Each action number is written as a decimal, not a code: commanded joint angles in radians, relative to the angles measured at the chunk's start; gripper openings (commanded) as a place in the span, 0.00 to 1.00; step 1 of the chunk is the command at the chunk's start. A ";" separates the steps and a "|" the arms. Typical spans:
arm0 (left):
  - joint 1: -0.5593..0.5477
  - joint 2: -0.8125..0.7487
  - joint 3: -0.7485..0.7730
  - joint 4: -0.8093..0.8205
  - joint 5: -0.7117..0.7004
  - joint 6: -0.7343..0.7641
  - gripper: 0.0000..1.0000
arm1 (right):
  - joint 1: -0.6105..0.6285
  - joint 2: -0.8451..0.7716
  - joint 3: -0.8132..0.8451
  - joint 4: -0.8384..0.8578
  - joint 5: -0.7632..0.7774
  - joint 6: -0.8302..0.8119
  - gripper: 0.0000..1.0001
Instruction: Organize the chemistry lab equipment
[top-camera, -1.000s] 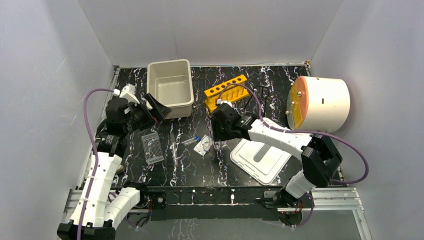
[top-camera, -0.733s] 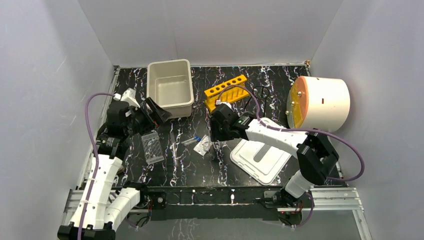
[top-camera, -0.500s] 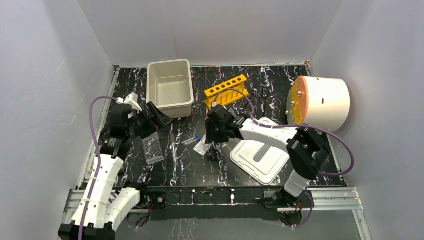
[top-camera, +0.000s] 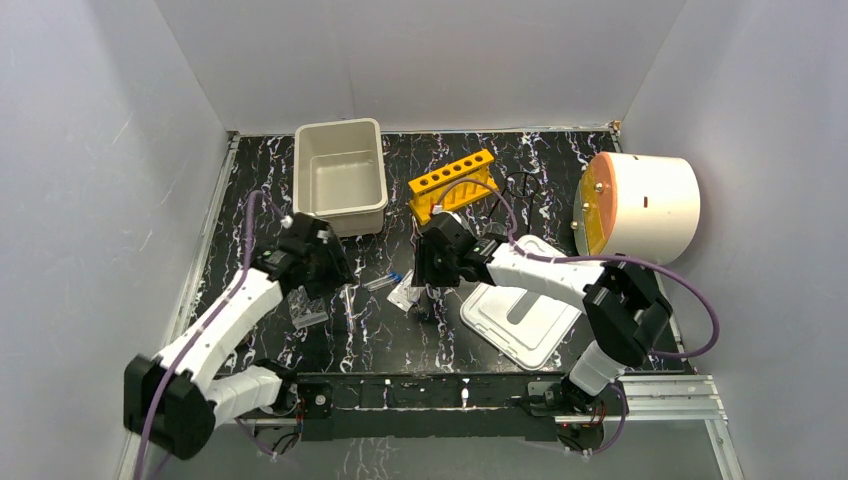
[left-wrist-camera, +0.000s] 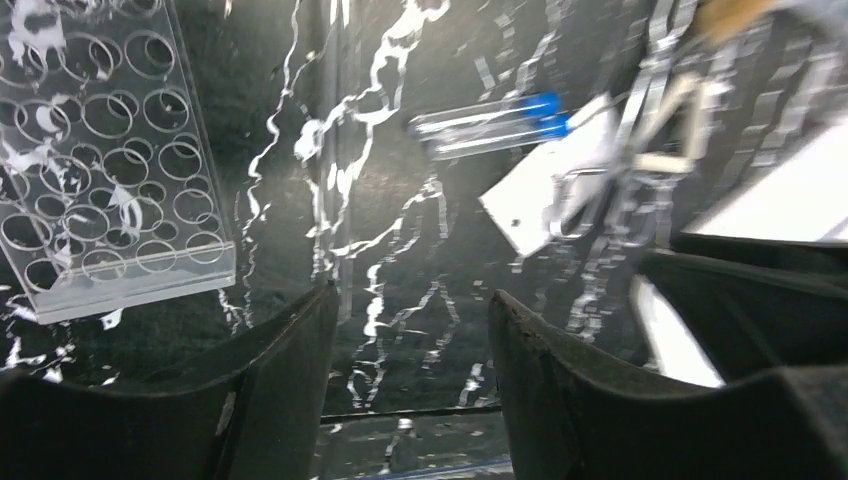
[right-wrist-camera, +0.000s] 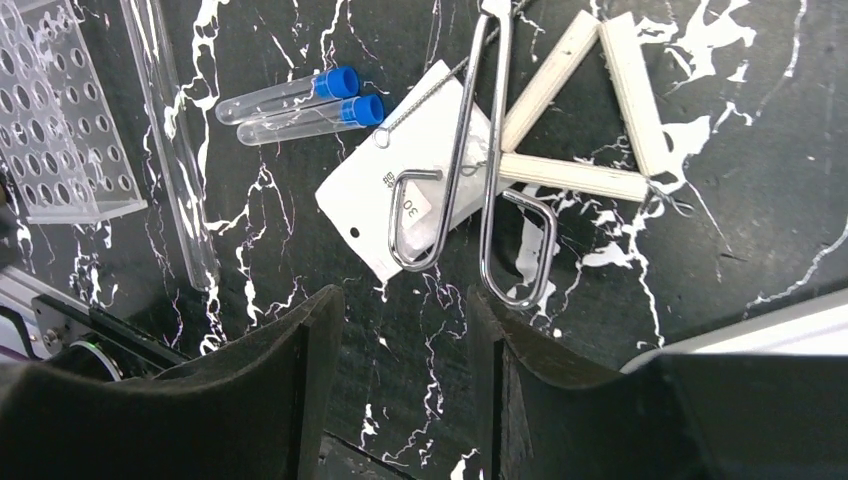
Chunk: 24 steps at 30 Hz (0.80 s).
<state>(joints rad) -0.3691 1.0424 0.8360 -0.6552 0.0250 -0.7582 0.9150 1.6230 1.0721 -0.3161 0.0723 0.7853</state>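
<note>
Black, white-veined tabletop (top-camera: 400, 345), small lab pieces lying just ahead of two spread pairs of fingers.

Right fingers (right-wrist-camera: 300, 380) apart and gripping nothing, tips just short of thin bent metal tweezers (right-wrist-camera: 492, 150) laid across a white card (right-wrist-camera: 360, 205). Touching the tweezers on the right, a white triangle of three sticks (right-wrist-camera: 632, 95); up and left, two blue-capped clear vials (right-wrist-camera: 300, 118) side by side. Left fingers (left-wrist-camera: 270, 380) likewise apart and empty, just short of a clear glass rod (left-wrist-camera: 335, 150), with a clear well plate (left-wrist-camera: 100, 150) just to its left. Bare marbled strip between rod and card; flat white lid (top-camera: 520, 315) close on the right. Only from above: white bin (top-camera: 340, 175), yellow tube rack (top-camera: 452, 183) and black wire ring stand (top-camera: 523, 185) at the back. Left wrist view blurred around the triangle, sharp in the right wrist view.
</note>
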 joint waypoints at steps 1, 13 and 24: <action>-0.119 0.117 0.049 -0.116 -0.249 -0.072 0.57 | 0.002 -0.079 -0.023 0.041 0.065 0.016 0.57; -0.149 0.223 -0.064 0.007 -0.139 -0.066 0.50 | 0.001 -0.098 -0.060 0.062 0.078 0.016 0.58; -0.165 0.301 -0.099 0.082 -0.118 -0.046 0.48 | 0.001 -0.089 -0.054 0.054 0.078 0.020 0.59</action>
<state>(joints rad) -0.5270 1.3243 0.7689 -0.6064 -0.1108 -0.8185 0.9150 1.5501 1.0161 -0.2867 0.1291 0.7986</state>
